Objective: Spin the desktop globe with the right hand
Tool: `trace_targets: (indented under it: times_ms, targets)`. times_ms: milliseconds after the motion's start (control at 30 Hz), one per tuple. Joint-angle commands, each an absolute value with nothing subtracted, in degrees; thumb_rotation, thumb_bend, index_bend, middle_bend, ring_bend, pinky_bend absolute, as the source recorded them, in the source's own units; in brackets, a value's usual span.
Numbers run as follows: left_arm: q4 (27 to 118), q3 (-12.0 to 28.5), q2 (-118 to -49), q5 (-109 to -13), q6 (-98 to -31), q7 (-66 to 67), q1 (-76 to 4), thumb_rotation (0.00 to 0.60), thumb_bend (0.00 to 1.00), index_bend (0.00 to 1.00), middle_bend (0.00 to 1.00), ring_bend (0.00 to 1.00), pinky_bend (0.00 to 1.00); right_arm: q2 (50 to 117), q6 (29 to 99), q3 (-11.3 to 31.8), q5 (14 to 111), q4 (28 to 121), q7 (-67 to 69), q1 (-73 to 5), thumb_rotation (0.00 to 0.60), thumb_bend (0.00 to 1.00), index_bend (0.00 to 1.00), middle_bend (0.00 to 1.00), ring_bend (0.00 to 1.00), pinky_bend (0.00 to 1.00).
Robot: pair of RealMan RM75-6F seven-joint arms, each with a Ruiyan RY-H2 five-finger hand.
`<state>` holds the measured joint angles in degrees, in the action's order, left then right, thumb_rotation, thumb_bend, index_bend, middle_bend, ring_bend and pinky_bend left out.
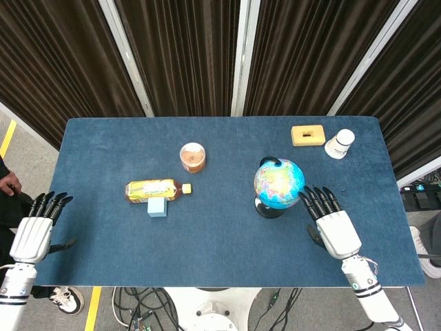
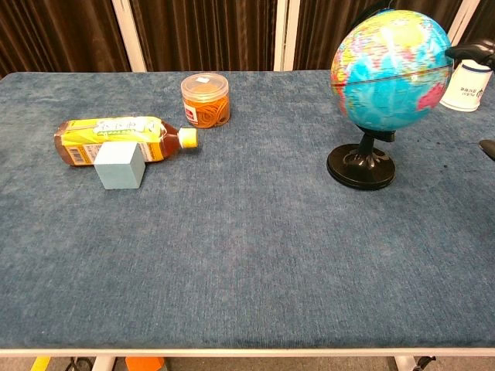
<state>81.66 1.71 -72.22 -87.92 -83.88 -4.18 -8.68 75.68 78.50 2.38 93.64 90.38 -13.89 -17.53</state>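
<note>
While right hand [image 1: 335,224] hovers beside globe [image 1: 279,183], fingers spread, holding nothing.
Globe likely light, smooth, pivoting freely; brush its side, avoid tipping the base.

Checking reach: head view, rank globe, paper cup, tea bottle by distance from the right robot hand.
From the right robot hand:
1. Globe, right at its fingertips, on its left.
2. Paper cup, far right corner.
3. Tea bottle, lying on the table's left half.
</note>
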Motion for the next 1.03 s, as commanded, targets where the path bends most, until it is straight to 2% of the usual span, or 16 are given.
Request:
trace_targets:
  times_ms: [33, 300, 733, 1033]
  targets:
    - [81.6, 1.7, -72.2, -87.9, -83.9, -4.2, -8.7, 0.600, 0.04, 0.15, 0.11, 0.03, 0.05, 75.3, 78.0, 3.4, 90.3, 89.9, -14.3, -16.6, 0.600, 0.36, 0.00, 0.00, 0.00, 0.00]
    - [81.8, 1.7, -72.2, -87.8, -83.7, -4.1, -8.7, 0.600, 0.04, 0.15, 0.11, 0.03, 0.05, 74.2, 78.3, 7.6, 75.8, 92.3, -19.6, -13.4, 0.600, 0.35, 0.00, 0.00, 0.00, 0.00]
    - [81.5, 1.5, -72.8, -88.1, -83.7, -4.0, -8.7, 0.600, 0.04, 0.15, 0.11, 0.03, 0.05, 70.6, 84.4, 3.3, 78.5, 85.8, -8.1, -5.6, 0.600, 0.34, 0.00, 0.00, 0.00, 0.00]
    - [81.2, 1.6, -73.1, -88.8, -84.7, -4.2, -8.6, 0.600, 0.04, 0.15, 0.11, 0.03, 0.05, 71.5, 85.7, 2.2, 80.3, 81.3, -3.3, -3.3, 0.600, 0.34, 0.00, 0.00, 0.00, 0.00]
